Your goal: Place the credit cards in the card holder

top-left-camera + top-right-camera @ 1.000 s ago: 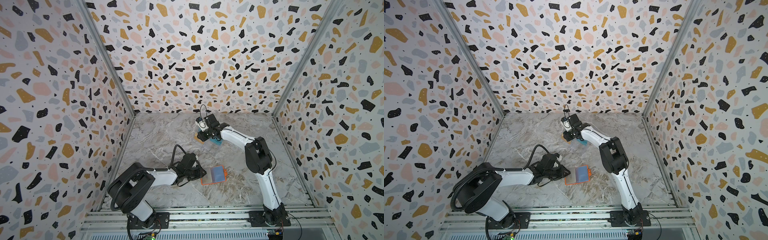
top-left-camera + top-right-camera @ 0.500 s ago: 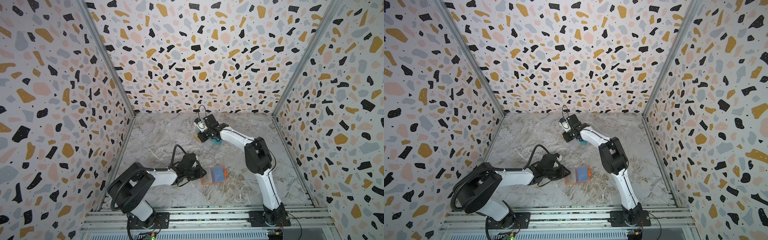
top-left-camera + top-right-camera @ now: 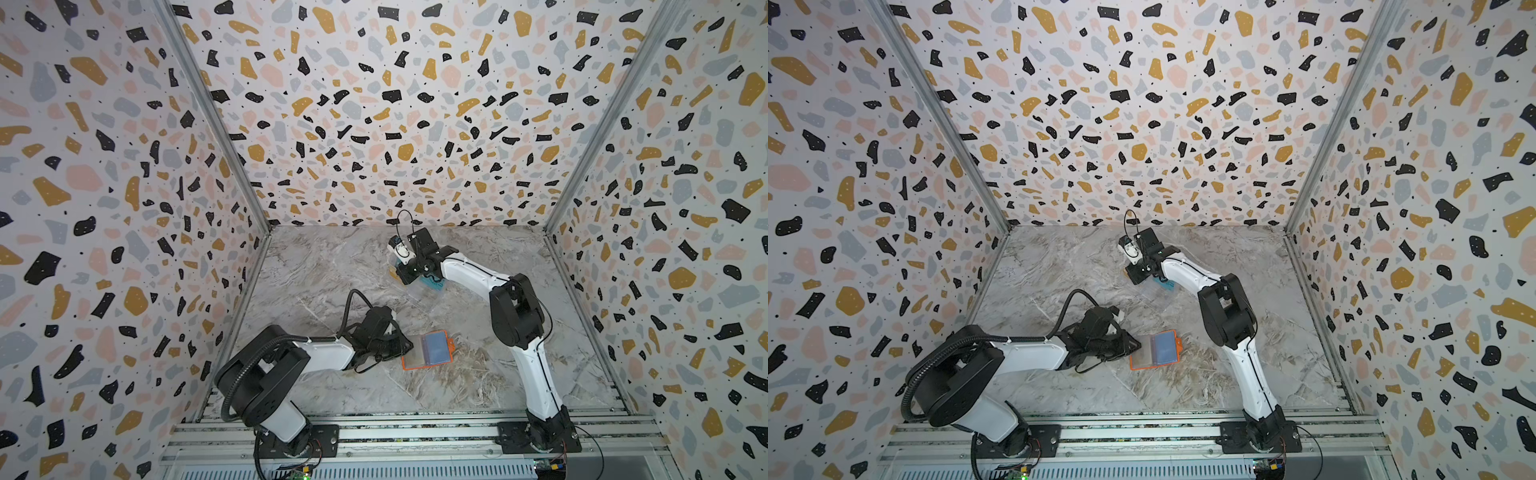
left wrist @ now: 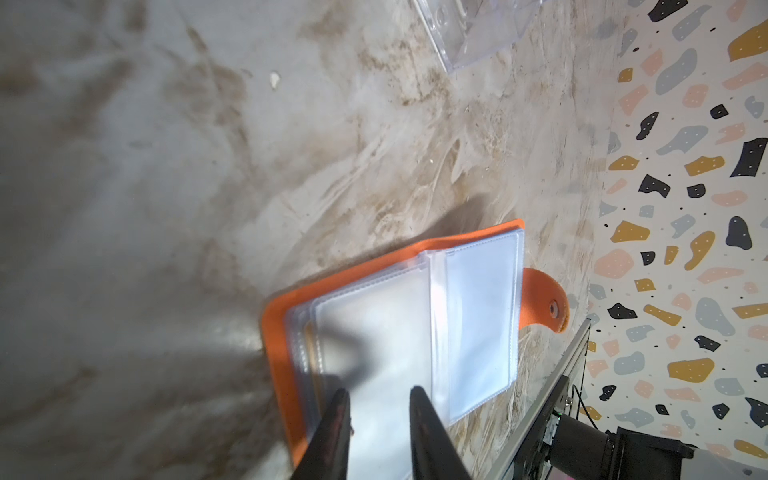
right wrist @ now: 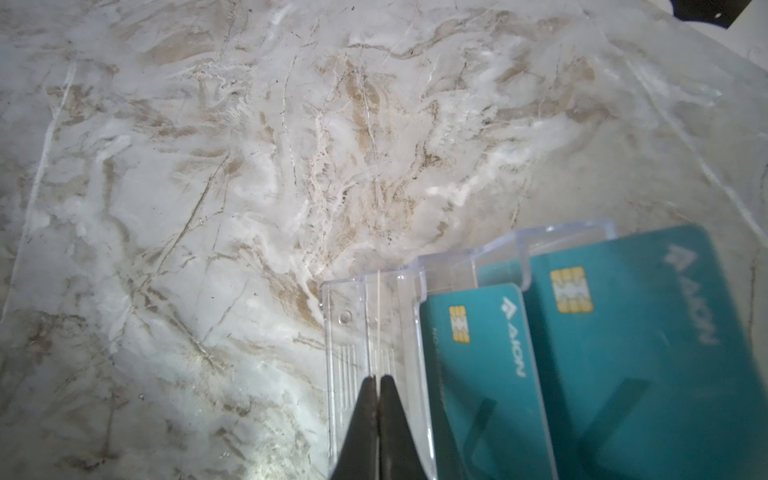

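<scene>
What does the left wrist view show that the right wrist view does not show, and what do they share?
Only the left wrist view: the open orange card holder with its clear sleeves and snap tab, the left gripper over it with jaws apart, and a patterned wall.
Only the right wrist view: two teal cards in the clear rack, and the right gripper shut on a thin pale card seen edge-on.
Both: the marble table and the clear rack, though the left wrist view catches only its corner.
</scene>
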